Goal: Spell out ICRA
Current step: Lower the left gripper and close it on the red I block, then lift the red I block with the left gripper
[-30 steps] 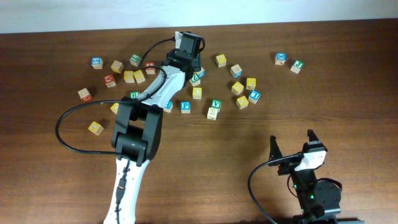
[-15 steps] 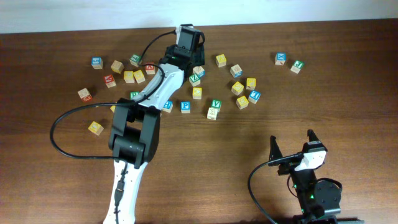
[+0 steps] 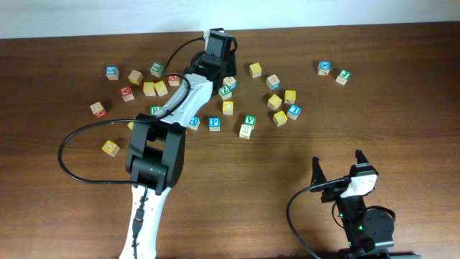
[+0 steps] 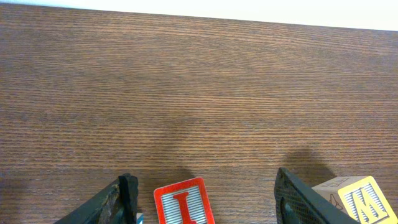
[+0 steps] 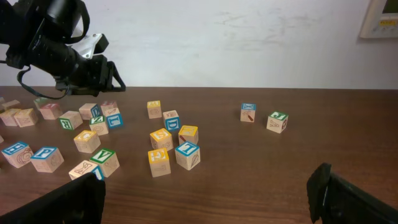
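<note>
We read a red I on the red I cube (image 4: pixel 183 202), its face ruled with fine lines inside a red border. It stands flat on the table (image 4: pixel 199 81) between the fingers of the left pincer (image 4: pixel 204 183). That pincer is spread wide, a finger on each side of the cube and neither pressing it. The cube sits nearer the finger at the picture's left, with bare wood between it and the other finger. Just past that other finger from the I cube stands a yellow M cube (image 4: pixel 356 200), with a yellow M on top and a faint drawing on its side face. It is so close to the finger's outer side that we cannot tell whether they touch. Beyond the I cube the table ends at a white wall (image 4: pixel 199 5). From overhead the I cube is hidden under the left pincer and its camera. On the near side of the I cube the left arm (image 3: pixel 183 104) lies across the loose cubes (image 3: pixel 274 101) and covers several. Among them we make out a blue P cube (image 3: pixel 214 123) and a green V cube (image 3: pixel 249 119). Most other letters are too small to read, so we cannot tell which cubes are C, R and A. The right pincer (image 3: pixel 336 162) rests well apart from the I cube, toward the table's near edge, its fingers wide and holding nothing.
</note>
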You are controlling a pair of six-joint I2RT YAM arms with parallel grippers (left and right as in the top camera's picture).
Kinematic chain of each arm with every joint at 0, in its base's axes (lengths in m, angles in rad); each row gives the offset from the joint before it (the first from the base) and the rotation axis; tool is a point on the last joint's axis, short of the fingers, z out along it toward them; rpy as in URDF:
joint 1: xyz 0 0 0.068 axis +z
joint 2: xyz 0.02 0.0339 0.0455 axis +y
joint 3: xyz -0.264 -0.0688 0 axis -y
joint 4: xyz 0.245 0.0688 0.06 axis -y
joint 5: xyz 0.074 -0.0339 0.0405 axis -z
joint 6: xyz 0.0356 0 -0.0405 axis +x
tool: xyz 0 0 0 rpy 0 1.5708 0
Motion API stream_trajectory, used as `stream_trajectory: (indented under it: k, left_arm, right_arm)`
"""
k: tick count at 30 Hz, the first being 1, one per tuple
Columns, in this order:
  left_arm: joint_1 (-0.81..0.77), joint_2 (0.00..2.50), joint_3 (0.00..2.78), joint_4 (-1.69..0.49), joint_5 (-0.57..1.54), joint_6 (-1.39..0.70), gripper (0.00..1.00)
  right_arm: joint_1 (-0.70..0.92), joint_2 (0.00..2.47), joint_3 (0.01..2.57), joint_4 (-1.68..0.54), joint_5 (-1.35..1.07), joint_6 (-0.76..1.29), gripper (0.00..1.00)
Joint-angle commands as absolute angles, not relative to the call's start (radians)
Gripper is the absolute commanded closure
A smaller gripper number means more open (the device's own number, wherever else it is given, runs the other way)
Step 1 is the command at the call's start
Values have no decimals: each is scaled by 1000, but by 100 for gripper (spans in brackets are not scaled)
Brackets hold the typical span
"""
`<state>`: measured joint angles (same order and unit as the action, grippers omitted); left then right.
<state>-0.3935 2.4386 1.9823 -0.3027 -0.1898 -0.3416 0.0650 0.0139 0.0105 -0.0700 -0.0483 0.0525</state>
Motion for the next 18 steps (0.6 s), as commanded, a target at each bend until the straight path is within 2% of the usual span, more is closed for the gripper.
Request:
stream_trajectory:
  k: [1,6,9,14,16,18]
  left_arm:
    - [-397,2475,1992,-300,-180,-353,38]
    - [-396,2502,1992,-295,-205,-381,39]
    - [-396,2504,1992,-295,-206,-381,50]
    - [-393,2505,1992,-289,-234,-381,51]
    - [-392,2506,1992,-289,-251,-381,48]
    - [-389,2506,1992,-290,-251,-381,51]
  right_arm:
    - [59,8,6,-76,-40,56,2]
    - [59,8,6,-76,-40,56,2]
    - [59,8,6,-76,-40,56,2]
    - [59,8,6,-76,-40,56,2]
    - [59,8,6,-76,-40,56,2]
    - [59,8,6,-76,-40,56,2]
